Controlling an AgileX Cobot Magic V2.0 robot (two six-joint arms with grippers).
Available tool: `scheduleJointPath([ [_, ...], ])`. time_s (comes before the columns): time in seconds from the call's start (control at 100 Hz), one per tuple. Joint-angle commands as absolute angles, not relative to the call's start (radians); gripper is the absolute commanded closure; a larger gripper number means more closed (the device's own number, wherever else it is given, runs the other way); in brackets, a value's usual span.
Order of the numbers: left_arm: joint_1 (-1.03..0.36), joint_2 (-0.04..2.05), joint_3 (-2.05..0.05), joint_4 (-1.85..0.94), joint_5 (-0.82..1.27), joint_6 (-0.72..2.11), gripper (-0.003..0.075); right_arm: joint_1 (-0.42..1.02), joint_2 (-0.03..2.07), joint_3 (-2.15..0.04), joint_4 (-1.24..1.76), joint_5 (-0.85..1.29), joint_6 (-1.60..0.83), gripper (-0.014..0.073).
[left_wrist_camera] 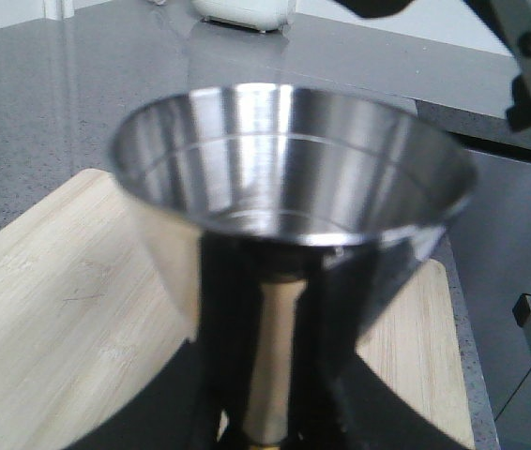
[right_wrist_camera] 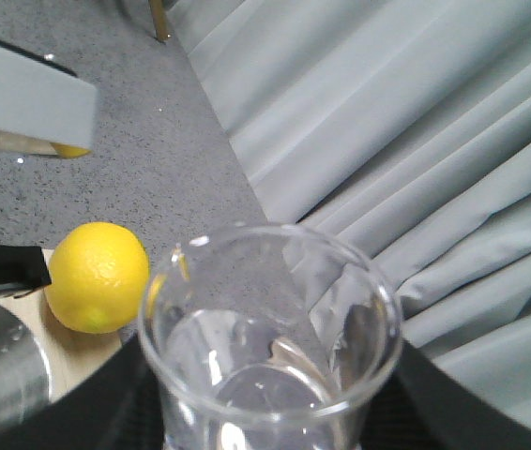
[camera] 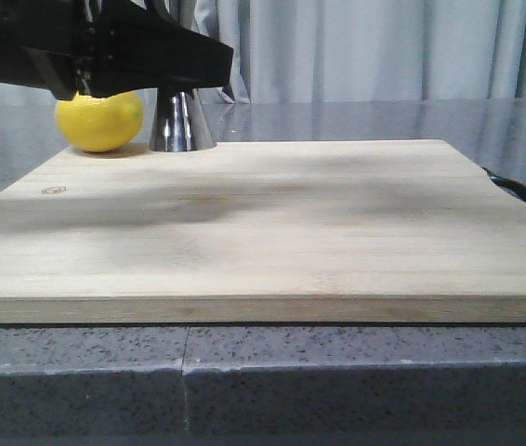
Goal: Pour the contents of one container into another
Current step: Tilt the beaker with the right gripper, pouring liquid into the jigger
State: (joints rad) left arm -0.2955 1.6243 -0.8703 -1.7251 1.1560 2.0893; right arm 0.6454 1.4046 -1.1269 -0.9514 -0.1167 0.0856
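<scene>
Front view: wooden board (camera: 272, 223) on grey stone counter (camera: 337, 381), curtain (camera: 384, 46) behind; left hand (left_wrist_camera: 270, 427) grips jigger (left_wrist_camera: 284, 206), right hand (right_wrist_camera: 265, 427) grips beaker (right_wrist_camera: 270, 347).

You have a pale wooden cutting board (camera: 272, 228) lying flat on the speckled grey desk (camera: 337, 381), its front edge running along the desk's near side. A yellow lemon (camera: 99, 121) sits at the board's far left corner. Behind the desk hangs a grey pleated curtain (camera: 384, 51). A white appliance (left_wrist_camera: 244, 11) stands on the desk's far part, seen from the left wrist.
</scene>
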Motion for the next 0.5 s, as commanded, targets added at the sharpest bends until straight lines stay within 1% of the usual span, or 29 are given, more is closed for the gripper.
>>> scheduleJointPath([
  [0.0,-0.303,1.581,-0.898,-1.785,1.284,2.081,0.0739,0.646,1.360,-1.163,-0.988,-0.178,0.082,0.0372],
  [0.49,-0.303,1.581,-0.898,-1.785,1.284,2.081,0.0739,0.646,1.360,-1.163,-1.159,-0.185,0.082,0.0372],
])
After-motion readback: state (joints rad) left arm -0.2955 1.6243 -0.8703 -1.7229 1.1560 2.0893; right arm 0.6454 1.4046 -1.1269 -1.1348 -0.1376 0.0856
